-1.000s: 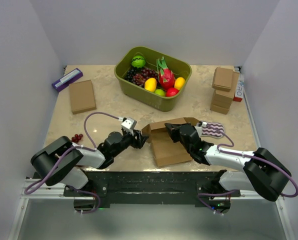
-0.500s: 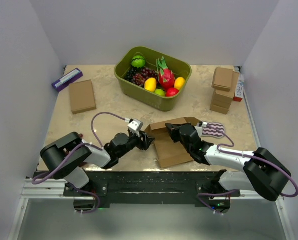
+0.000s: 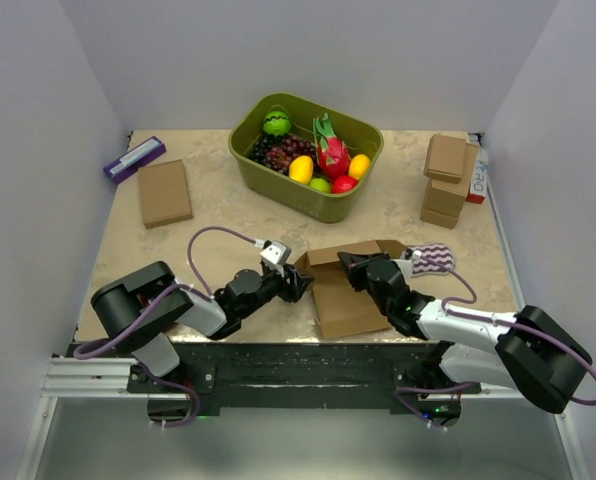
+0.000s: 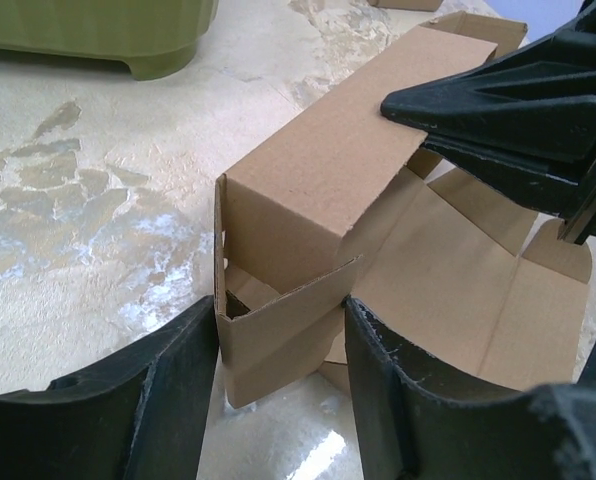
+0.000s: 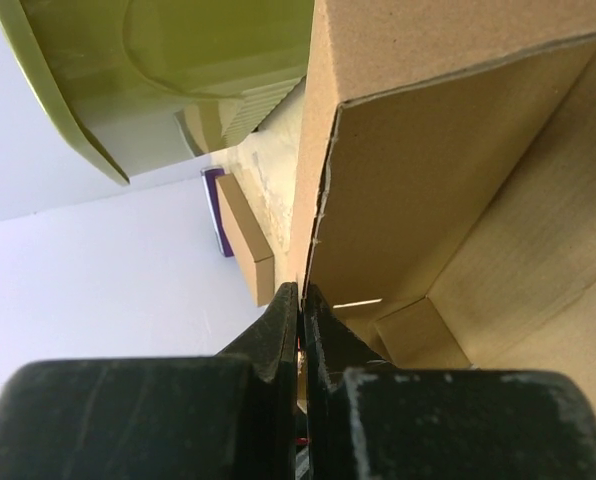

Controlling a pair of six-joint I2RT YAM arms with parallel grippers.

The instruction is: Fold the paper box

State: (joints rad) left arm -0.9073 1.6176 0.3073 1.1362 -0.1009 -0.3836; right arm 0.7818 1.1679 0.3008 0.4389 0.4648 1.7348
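The paper box (image 3: 343, 297) is brown die-cut cardboard, partly folded, lying near the front middle of the table with its back wall raised. My right gripper (image 3: 350, 264) is shut on the top edge of that raised wall; in the right wrist view the fingers (image 5: 300, 296) pinch the thin cardboard (image 5: 418, 150). My left gripper (image 3: 300, 285) is open at the box's left corner. In the left wrist view its fingers (image 4: 168, 400) straddle the folded corner flap (image 4: 278, 330), which stands between them. The right gripper (image 4: 518, 100) shows there, holding the wall top.
A green basket (image 3: 246, 150) of fruit stands behind the box. A flat brown box (image 3: 165, 192) and a purple item (image 3: 134, 158) lie at the back left. Stacked small brown boxes (image 3: 446, 180) stand at the back right. A striped cloth (image 3: 430, 260) lies right of the paper box.
My left arm has moved right until its open fingers sit around the box's left corner. The box and my right gripper have shifted slightly right, and the grip is unchanged.
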